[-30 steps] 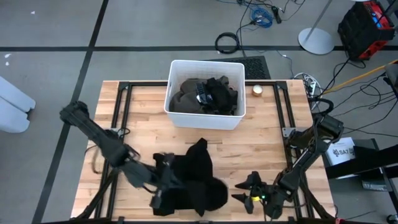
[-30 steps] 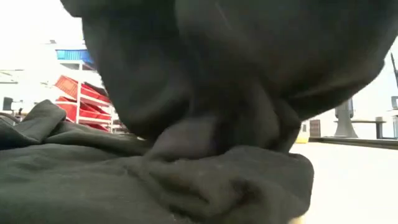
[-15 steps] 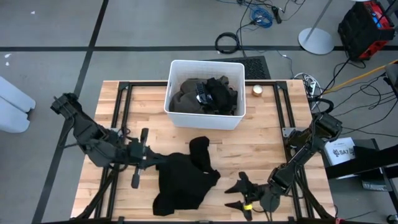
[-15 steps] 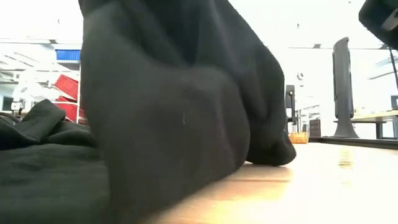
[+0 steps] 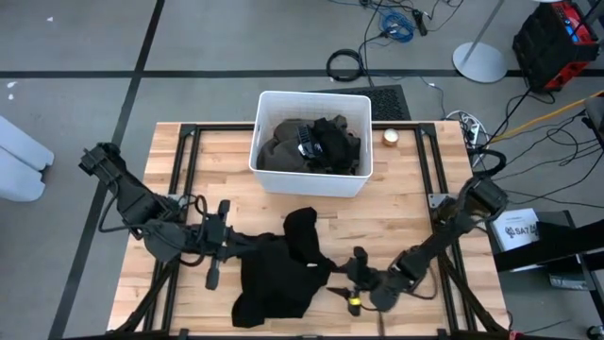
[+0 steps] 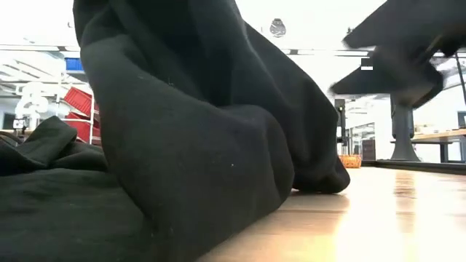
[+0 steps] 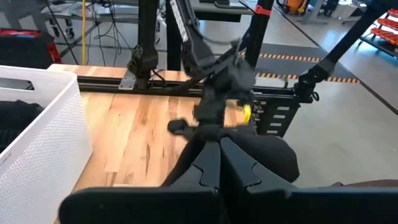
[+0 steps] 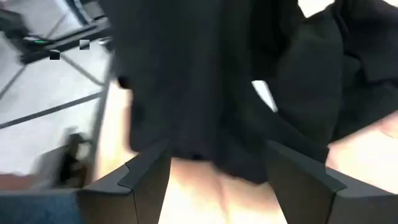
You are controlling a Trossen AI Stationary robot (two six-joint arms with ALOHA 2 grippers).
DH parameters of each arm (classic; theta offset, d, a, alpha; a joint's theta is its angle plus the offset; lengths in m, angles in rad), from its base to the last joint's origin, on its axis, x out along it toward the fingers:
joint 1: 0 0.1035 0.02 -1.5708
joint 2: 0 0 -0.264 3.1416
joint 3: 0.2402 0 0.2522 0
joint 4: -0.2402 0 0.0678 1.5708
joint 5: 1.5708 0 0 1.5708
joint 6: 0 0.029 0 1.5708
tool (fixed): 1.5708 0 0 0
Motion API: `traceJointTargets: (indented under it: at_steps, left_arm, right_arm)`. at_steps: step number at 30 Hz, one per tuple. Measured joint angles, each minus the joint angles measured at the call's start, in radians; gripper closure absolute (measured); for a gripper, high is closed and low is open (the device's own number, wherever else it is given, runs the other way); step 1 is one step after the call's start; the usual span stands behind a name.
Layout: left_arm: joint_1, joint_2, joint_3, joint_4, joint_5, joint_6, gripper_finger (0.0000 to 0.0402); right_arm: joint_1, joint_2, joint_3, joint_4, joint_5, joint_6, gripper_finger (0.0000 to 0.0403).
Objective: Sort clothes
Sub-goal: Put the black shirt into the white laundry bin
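Observation:
A black garment (image 5: 278,279) hangs from my raised left gripper over the wooden table near its front edge. Its far part is bunched into a hump (image 5: 302,231). It fills the left and middle of the low view (image 6: 189,145). My left gripper (image 5: 229,242) is at the garment's left edge and shut on it; it also shows in the left wrist view (image 7: 219,146). My right gripper (image 5: 347,280) is open, low over the table just right of the garment. Its fingers (image 8: 146,177) stand apart in front of the black cloth (image 8: 205,81) without touching it. My left gripper pinches a drawn-out strip of the black garment's left edge (image 5: 247,241) between its two shut fingers. The fingers come about level from the table's left. The strip runs fairly straight from the gripper to the garment's body, which hangs down toward the table.
A white plastic bin (image 5: 311,95) at the table's far middle holds dark and olive-brown clothes (image 5: 283,151). A small round object (image 5: 390,136) sits right of it. Black frame rails (image 5: 193,165) run along both table sides. Bare wood lies between the bin and the garment.
My left gripper has gone from the front middle toward the table's left and far edge, drawing the black garment with it. The garment, bunched a second ago, now hangs stretched out with its left edge pulled into a strip. My right gripper has gone toward the table's left, up to the garment.

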State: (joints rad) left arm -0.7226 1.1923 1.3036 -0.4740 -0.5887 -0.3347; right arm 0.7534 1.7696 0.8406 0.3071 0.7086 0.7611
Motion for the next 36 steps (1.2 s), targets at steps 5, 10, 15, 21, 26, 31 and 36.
traceJointTargets:
  at_steps: [5, 10, 15, 21, 26, 31, 36]
  left_arm:
    - [-0.001, -0.001, 0.0, -0.005, 0.001, 0.007, 0.0401]
    - [0.0, 0.0, 0.0, -0.007, 0.01, 0.008, 0.0401]
    - [0.0, 0.0, 0.0, -0.006, 0.011, 0.008, 0.0401]
    - [0.0, -0.001, 0.0, 0.042, 0.071, 0.025, 0.0401]
    - [-0.002, -0.003, 0.071, 0.165, 0.135, 0.124, 0.0401]
    - [-0.032, -0.003, 0.204, 0.297, 0.168, 0.333, 0.0401]
    - [-0.046, -0.003, 0.353, 0.331, 0.131, 0.545, 0.0401]
  right_arm:
    - [-0.062, 0.097, 0.044, 0.068, -0.114, -0.076, 0.0161]
    - [-0.109, 0.15, 0.172, -0.106, -0.148, -0.075, 0.0173]
    - [-0.148, 0.16, 0.269, -0.25, -0.198, -0.051, 0.0327]
    - [-0.182, 0.067, 0.398, -0.435, -0.335, -0.149, 0.0399]
    - [-0.179, -0.086, 0.637, -0.702, -0.257, -0.378, 0.0402]
    - [-0.169, -0.2, 0.892, -0.812, -0.155, -0.623, 0.0402]
    - [-0.214, -0.237, 1.092, -0.822, -0.157, -0.819, 0.0403]
